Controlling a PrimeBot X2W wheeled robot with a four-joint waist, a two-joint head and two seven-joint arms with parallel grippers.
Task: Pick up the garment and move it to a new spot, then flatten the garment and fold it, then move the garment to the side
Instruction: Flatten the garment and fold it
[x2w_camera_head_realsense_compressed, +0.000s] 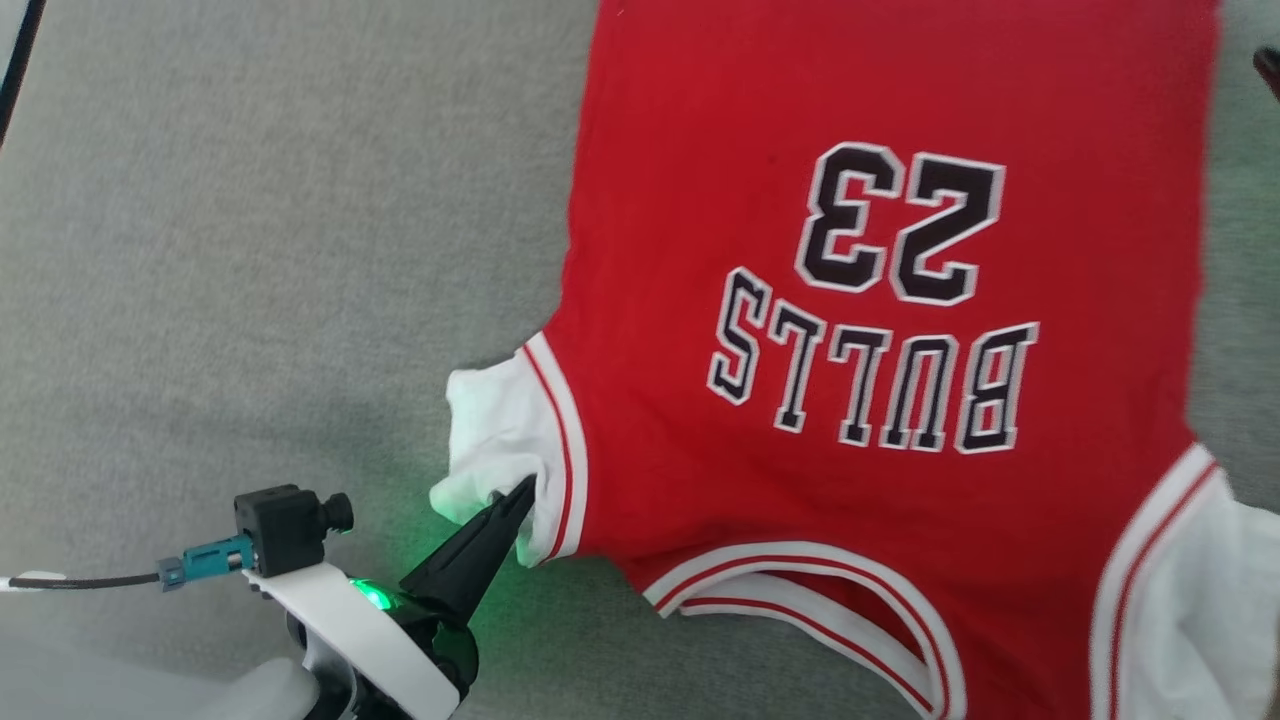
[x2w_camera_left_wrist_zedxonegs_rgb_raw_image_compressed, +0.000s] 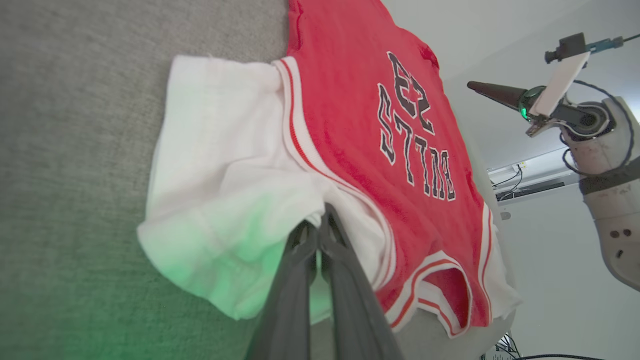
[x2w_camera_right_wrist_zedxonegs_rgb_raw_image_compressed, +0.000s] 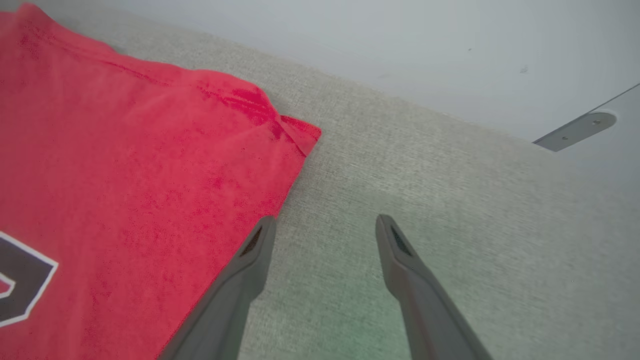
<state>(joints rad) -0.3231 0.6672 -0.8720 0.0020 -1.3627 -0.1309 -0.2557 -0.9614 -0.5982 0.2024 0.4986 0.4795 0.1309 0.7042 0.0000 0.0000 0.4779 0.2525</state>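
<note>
Shirt (x2w_camera_head_realsense_compressed: 700, 150) lies spread, print up, on grey cloth surface (x2w_camera_head_realsense_compressed: 250, 250), neck trim toward robot. L gripper (x2w_camera_head_realsense_compressed: 520, 495) at shirt's near-left corner, fingers pinched together on edge of white sleeve (x2w_camera_head_realsense_compressed: 495, 420). R gripper (x2w_camera_right_wrist_zedxonegs_rgb_raw_image_compressed: 325, 222) spread wide, holding nothing, over bare surface just beside shirt's red side edge nr far corner; contact w/ surface unclear.

Grey woven surface (x2w_camera_head_realsense_compressed: 250, 250) runs right across the left half of the head view, with a green glow on it at lower centre. Upper left corner, a dark strip (x2w_camera_head_realsense_compressed: 18, 60), cable or edge, can't tell. Right wrist view: pale wall (x2w_camera_right_wrist_zedxonegs_rgb_raw_image_compressed: 400, 40) along the top, and a grey metal plate (x2w_camera_right_wrist_zedxonegs_rgb_raw_image_compressed: 575, 131) with two screws at the right edge. Left wrist view, loose cables (x2w_camera_left_wrist_zedxonegs_rgb_raw_image_compressed: 515, 176) at middle right.
</note>
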